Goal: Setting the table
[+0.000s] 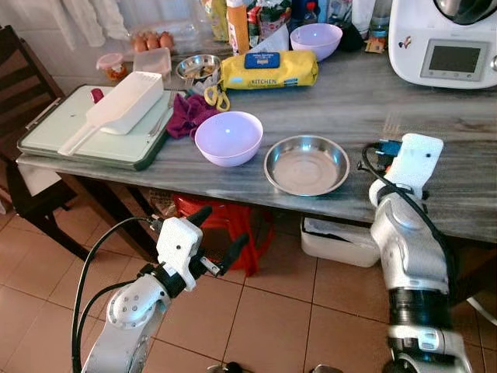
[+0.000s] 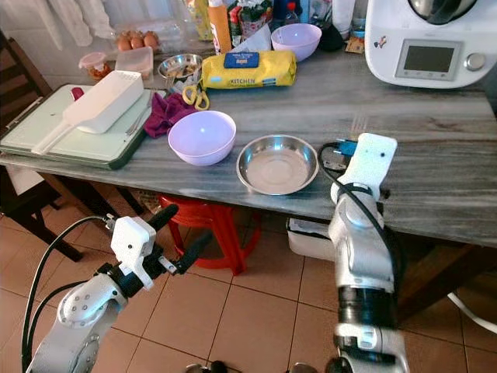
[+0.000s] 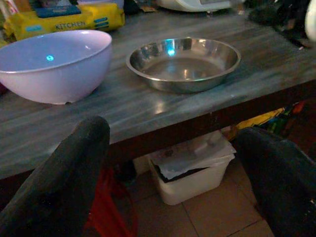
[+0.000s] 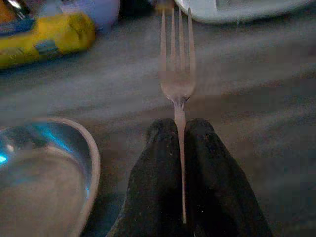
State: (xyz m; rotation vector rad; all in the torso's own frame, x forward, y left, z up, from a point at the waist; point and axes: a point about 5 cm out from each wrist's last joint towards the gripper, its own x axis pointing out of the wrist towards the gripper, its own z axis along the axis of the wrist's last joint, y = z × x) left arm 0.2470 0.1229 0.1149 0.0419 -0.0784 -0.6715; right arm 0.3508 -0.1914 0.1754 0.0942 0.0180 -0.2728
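the right gripper (image 4: 180, 148) pinches a thin steel fork (image 4: 178, 74) by its handle, tines forward, over the streaked grey table (image 1: 365, 101) just at 3 o'clock of the round metal dish (image 1: 307, 164). a glossy lilac bowl (image 1: 228, 137) sits at the dish's 9 o'clock. the left gripper (image 1: 216, 236) hangs spread wide in front of the table edge (over terracotta floor tiles (image 1: 272, 311)).
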